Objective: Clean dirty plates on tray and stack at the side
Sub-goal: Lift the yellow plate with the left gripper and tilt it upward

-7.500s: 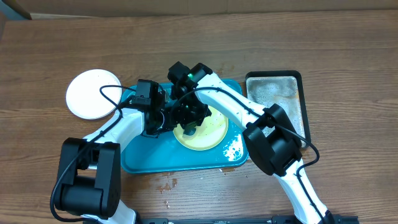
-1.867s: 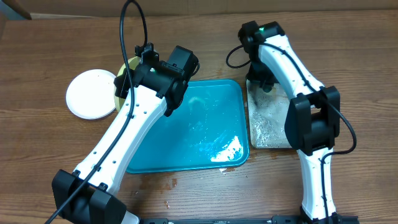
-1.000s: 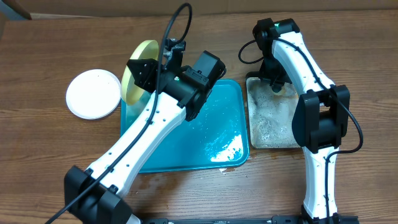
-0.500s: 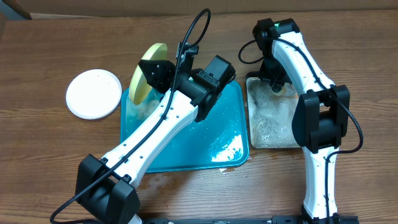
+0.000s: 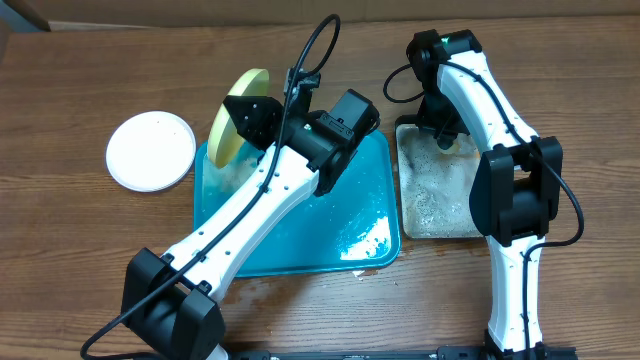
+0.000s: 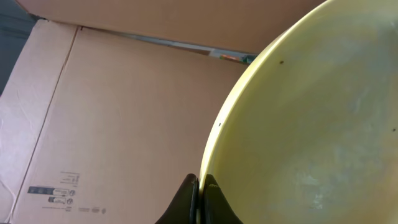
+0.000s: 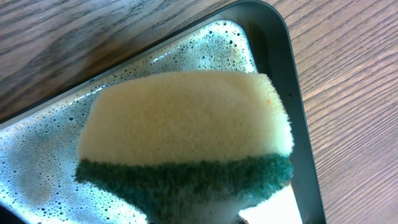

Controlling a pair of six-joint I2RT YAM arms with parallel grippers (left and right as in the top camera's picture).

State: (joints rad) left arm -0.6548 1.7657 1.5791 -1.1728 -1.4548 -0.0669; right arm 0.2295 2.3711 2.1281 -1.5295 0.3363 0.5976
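Glossy wet plastic tray point(image 5: 365, 190), smooth plate point(image 6: 311, 124), matt wood-grain table point(image 5: 80, 80), porous foam sponge point(image 7: 186, 118) with rough scourer.

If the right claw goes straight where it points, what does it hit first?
Probably the black tray's foamy bottom: the right claw holds a sponge just above it, though the gap is hard to judge.

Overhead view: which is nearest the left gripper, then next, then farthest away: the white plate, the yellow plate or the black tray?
1. yellow plate: pinched by the left gripper, tilted up over the back left corner of the teal tray.
2. white plate: flat on the table, off to the left.
3. black tray: over on the right, past the teal tray.
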